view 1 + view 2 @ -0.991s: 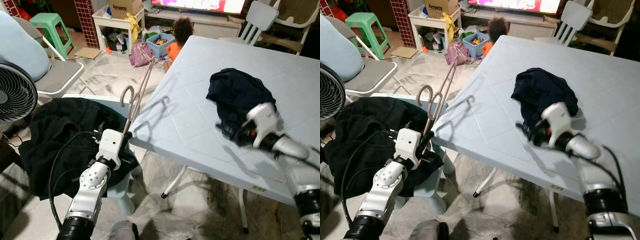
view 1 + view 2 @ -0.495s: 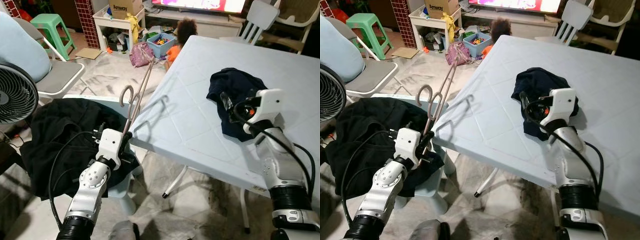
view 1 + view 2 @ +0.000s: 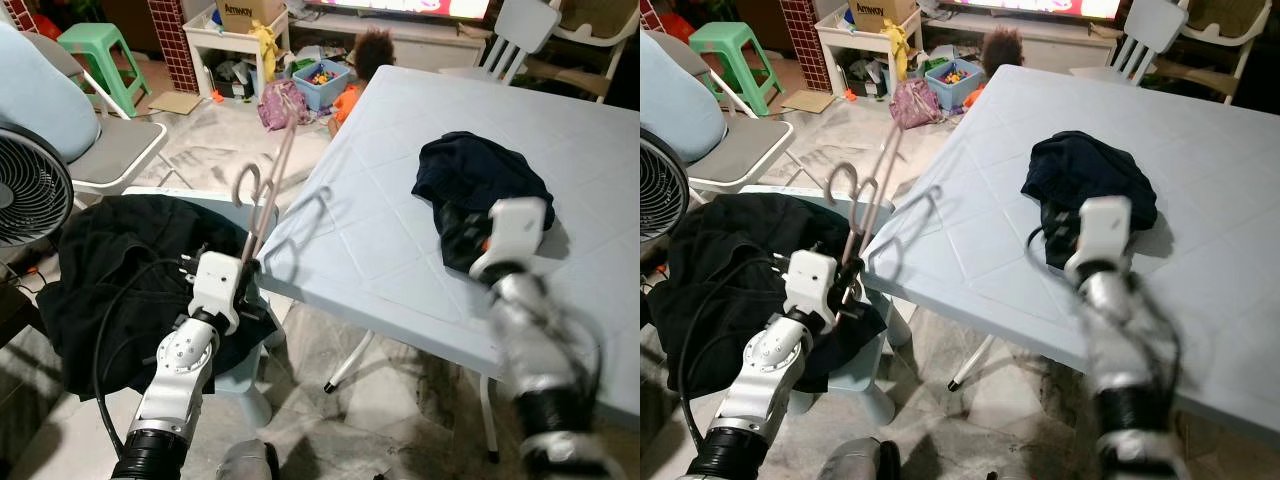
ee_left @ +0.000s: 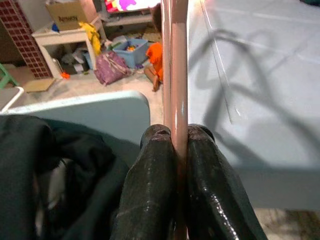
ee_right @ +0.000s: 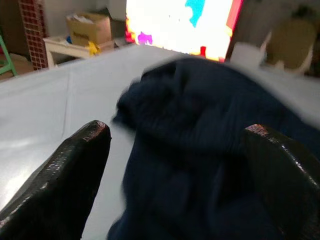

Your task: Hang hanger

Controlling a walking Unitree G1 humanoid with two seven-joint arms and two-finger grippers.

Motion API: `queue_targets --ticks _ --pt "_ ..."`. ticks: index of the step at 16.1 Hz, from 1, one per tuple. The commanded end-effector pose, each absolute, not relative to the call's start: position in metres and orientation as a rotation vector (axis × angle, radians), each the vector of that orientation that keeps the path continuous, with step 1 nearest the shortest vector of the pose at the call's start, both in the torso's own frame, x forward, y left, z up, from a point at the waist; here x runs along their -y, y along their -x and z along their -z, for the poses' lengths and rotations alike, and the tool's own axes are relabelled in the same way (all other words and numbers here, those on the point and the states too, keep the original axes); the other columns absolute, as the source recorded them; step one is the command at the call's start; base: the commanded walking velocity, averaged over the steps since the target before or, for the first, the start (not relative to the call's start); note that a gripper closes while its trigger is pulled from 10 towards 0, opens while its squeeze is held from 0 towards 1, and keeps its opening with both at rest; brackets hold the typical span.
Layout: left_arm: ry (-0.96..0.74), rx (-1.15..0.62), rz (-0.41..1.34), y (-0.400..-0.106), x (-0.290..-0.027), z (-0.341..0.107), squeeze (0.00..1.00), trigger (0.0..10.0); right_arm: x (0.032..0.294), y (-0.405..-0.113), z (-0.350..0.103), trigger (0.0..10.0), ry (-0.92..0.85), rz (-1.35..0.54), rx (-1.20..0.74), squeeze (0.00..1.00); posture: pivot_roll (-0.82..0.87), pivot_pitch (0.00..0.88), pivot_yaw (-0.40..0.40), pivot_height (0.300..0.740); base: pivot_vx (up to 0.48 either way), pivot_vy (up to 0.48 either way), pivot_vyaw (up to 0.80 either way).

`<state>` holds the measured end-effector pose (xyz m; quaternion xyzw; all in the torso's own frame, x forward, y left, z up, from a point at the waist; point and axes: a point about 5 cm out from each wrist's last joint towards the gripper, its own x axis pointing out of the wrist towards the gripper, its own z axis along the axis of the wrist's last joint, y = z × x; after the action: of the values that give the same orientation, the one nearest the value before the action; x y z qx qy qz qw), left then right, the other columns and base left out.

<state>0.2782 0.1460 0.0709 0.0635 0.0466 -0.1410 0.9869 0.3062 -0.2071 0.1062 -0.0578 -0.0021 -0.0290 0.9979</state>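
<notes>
Cluttered living-room floor is stretching away on the far left, with a green stool (image 3: 95,55), a fan (image 3: 30,185) and a cardboard box (image 3: 240,15), while a pale blue table (image 3: 970,250) is taking up the right of the scene. Over the last second the right gripper (image 5: 177,175) has been turning and shifting slightly at the dark garment (image 3: 480,185) crumpled on the table, and it is now blurring with motion just near of the cloth; its wrist view is showing the two fingers spread wide apart with nothing between them, the garment lying right ahead. The left gripper (image 4: 172,145) is staying put beside the near-left table corner, its fingers pinching tightly on the shaft of the pink hanger (image 3: 265,190), whose hook is pointing up and away over a chair draped in black clothing (image 3: 110,270). Judging from this, the garment is about to be picked up so it can go onto the hanger; hanging itself is not yet begun.
</notes>
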Motion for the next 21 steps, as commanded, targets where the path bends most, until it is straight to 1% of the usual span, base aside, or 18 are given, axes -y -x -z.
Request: queue_targets --ticks 1,2,3,6,7,12,14,15,18,21 --pt "-0.144 -0.047 0.278 -0.282 -0.150 -0.085 0.00 10.0 0.206 -0.301 -0.109 10.0 0.130 0.066 0.008 0.00 0.00 0.000 0.007 0.740 0.000 0.000 0.00" --pt "-0.145 -0.042 0.294 -0.282 -0.149 -0.087 0.00 10.0 0.202 -0.296 -0.103 10.0 0.121 0.070 -0.011 0.00 -0.01 0.000 0.010 0.740 0.000 0.000 0.00" --pt "-0.150 -0.037 0.309 -0.283 -0.148 -0.088 0.00 10.0 0.202 -0.292 -0.102 10.0 0.159 0.099 0.010 0.00 -0.02 0.000 0.014 0.740 0.000 0.000 0.00" --pt "-0.143 -0.039 0.315 -0.287 -0.142 -0.090 0.00 10.0 0.205 -0.291 -0.103 10.0 0.150 0.146 0.017 0.00 -0.02 0.000 0.015 0.740 0.000 0.000 0.00" --pt "-0.135 -0.039 0.316 -0.287 -0.141 -0.090 0.00 10.0 0.207 -0.292 -0.103 10.0 0.130 0.156 0.004 0.00 -0.03 0.000 0.019 0.740 -0.274 0.000 0.00" --pt "-0.127 -0.045 0.317 -0.287 -0.139 -0.088 0.00 10.0 0.210 -0.295 -0.105 10.0 0.152 0.158 0.009 0.00 -0.03 0.000 0.016 0.740 0.000 0.000 -0.76" --pt "-0.109 -0.047 0.319 -0.287 -0.139 -0.088 0.00 10.0 0.211 -0.295 -0.106 10.0 0.167 0.164 0.010 0.00 -0.03 0.000 0.016 0.740 0.000 0.000 -0.47" --pt "-0.097 -0.063 0.317 -0.286 -0.137 -0.086 0.00 10.0 0.217 -0.296 -0.106 10.0 0.171 0.176 0.005 0.00 -0.03 0.000 0.012 0.740 0.000 0.000 0.00" --pt "-0.096 -0.066 0.326 -0.285 -0.136 -0.085 0.00 10.0 0.230 -0.302 -0.114 10.0 0.196 0.211 0.022 0.00 -0.03 0.000 0.007 0.740 0.000 0.393 0.00" --pt "-0.098 -0.063 0.328 -0.286 -0.136 -0.086 0.00 10.0 0.235 -0.308 -0.122 10.0 0.232 0.223 0.045 0.00 -0.03 0.000 0.009 0.740 0.000 0.437 0.00"
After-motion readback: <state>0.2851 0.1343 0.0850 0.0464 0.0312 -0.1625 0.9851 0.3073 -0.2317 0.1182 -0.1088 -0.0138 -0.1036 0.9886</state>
